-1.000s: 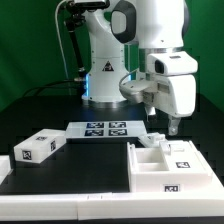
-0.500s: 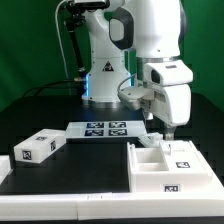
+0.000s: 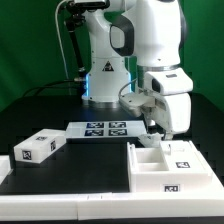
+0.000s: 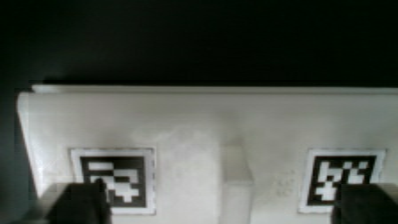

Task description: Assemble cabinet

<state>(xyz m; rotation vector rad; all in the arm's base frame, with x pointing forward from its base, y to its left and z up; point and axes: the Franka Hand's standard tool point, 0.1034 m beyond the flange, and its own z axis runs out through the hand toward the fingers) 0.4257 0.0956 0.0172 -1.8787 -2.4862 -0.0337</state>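
The white cabinet frame [image 3: 168,168], with open inner compartments and square tags, lies at the exterior view's right on the black table. My gripper [image 3: 165,136] hangs low behind the frame, over a separate white piece, open and empty. In the wrist view this white piece [image 4: 222,130] fills the lower part of the picture with two tags on it, and my gripper [image 4: 222,205] straddles it, its dark fingertips [image 4: 80,205] wide apart, each in front of a tag. One small white tagged drawer block lies at the exterior view's left.
The marker board [image 3: 105,127] lies flat in front of the robot's base [image 3: 100,85]. A white ledge [image 3: 60,205] runs along the table's front edge. Cables hang behind the base at the back left.
My gripper has come down and a little toward the exterior view's left, closer to the white piece behind the cabinet frame. The frame and the drawer block have not moved.
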